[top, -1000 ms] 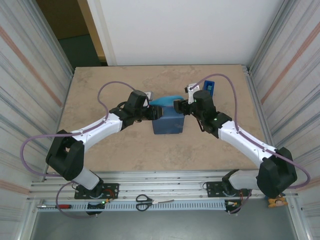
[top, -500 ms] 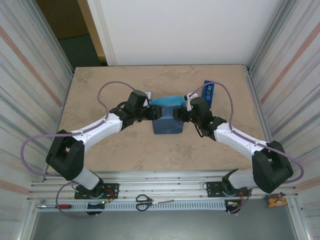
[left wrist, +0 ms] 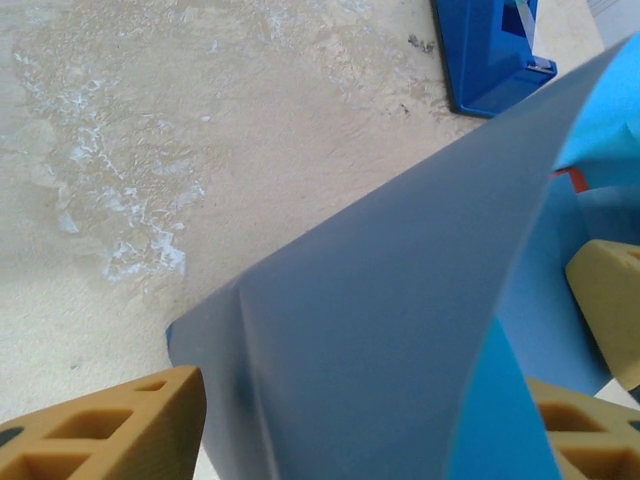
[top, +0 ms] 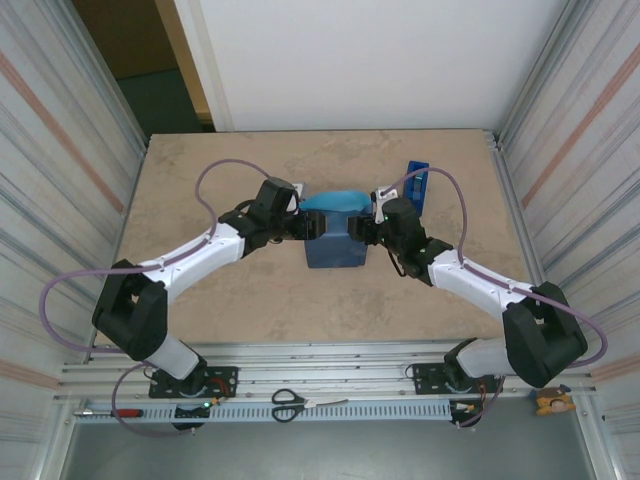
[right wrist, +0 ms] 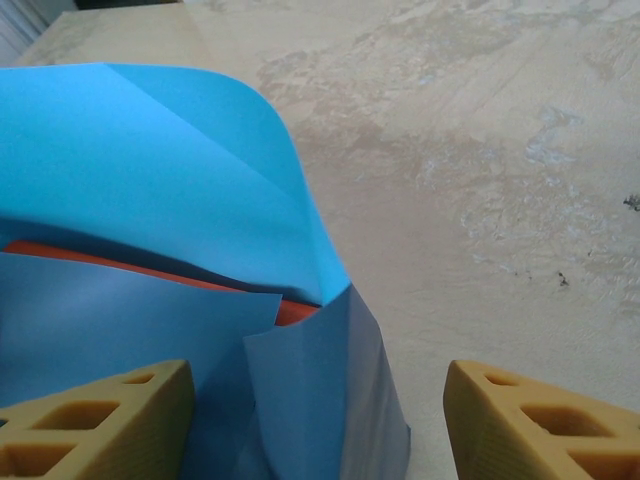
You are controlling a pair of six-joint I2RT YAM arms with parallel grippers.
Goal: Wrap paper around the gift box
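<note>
Paper (top: 336, 248) is folded over the gift box (right wrist: 292, 312) mid-table (top: 250, 295). An orange edge peeks out under the light-blue flap at 12 o'clock. Left gripper (top: 305, 226) is at the parcel's 9 o'clock, jaws apart, straddling a paper fold. Right gripper (top: 362, 228) is at 3 o'clock, jaws apart around the paper corner. Tape dispenser (top: 417, 184) sits at 2 o'clock.

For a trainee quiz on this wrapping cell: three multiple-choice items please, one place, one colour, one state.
1. Where is the tape dispenser? A far right of the table B on the floor C near left corner
2. What colour is the gift box under the paper? A green B orange C white
3. How do the right gripper jaws stand? A apart B shut empty C shut on the dispenser
A: it sits beyond the right gripper. B: an orange edge peeks out. A: table shows between its jaws.
</note>
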